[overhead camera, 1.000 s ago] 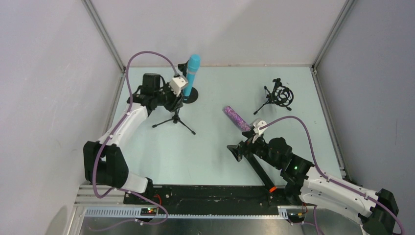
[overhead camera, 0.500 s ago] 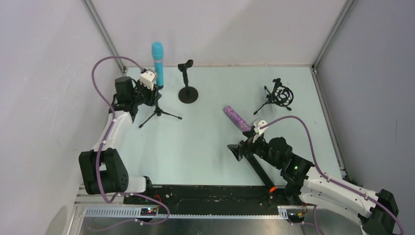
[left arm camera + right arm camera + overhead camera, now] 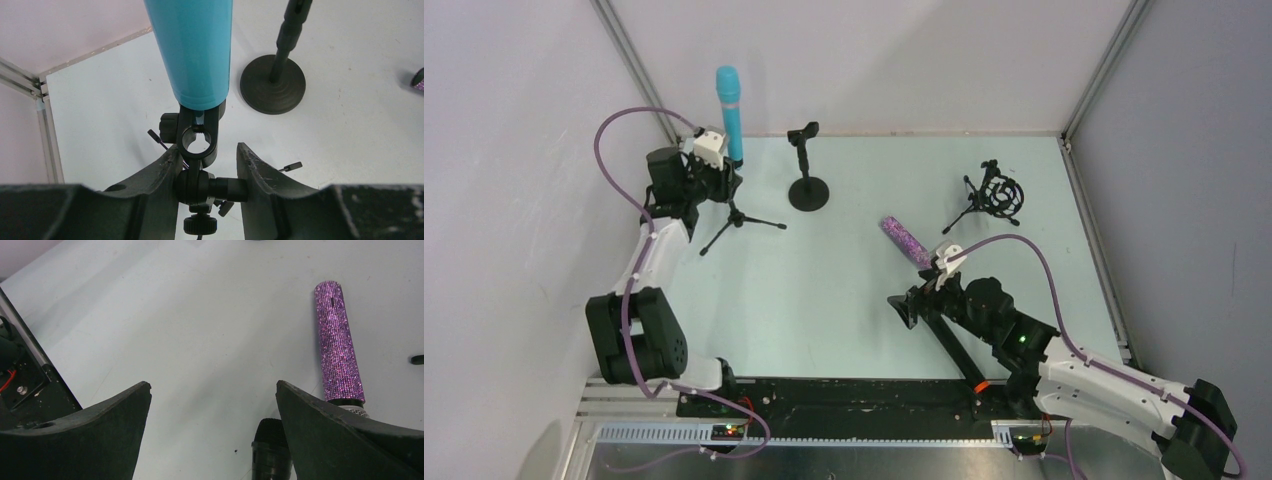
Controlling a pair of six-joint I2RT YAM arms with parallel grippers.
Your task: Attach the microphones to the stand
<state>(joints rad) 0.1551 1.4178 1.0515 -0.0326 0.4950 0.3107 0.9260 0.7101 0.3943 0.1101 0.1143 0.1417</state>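
My left gripper (image 3: 722, 183) is shut on the swivel joint of a small black tripod stand (image 3: 742, 221) at the far left. It holds the stand with the light blue microphone (image 3: 728, 112) upright in its clip. In the left wrist view my left gripper (image 3: 207, 150) has both fingers pressed on the joint below the clip (image 3: 198, 141), with the blue microphone (image 3: 192, 50) above. The purple glittery microphone (image 3: 908, 241) lies on the table. My right gripper (image 3: 914, 305) is open over the tail end of the black microphone (image 3: 952, 347). The right wrist view shows the open gripper (image 3: 212, 386), the black microphone's tail end and the purple microphone (image 3: 337, 345).
A round-base stand (image 3: 808, 190) with an empty clip stands at the back centre; it also shows in the left wrist view (image 3: 273, 82). A tripod with a shock-mount ring (image 3: 996, 195) stands at the back right. Walls and frame posts close in the table.
My left arm has carried the tripod stand with the blue microphone from beside the round-base stand leftward to the far left corner. The right arm has barely moved.
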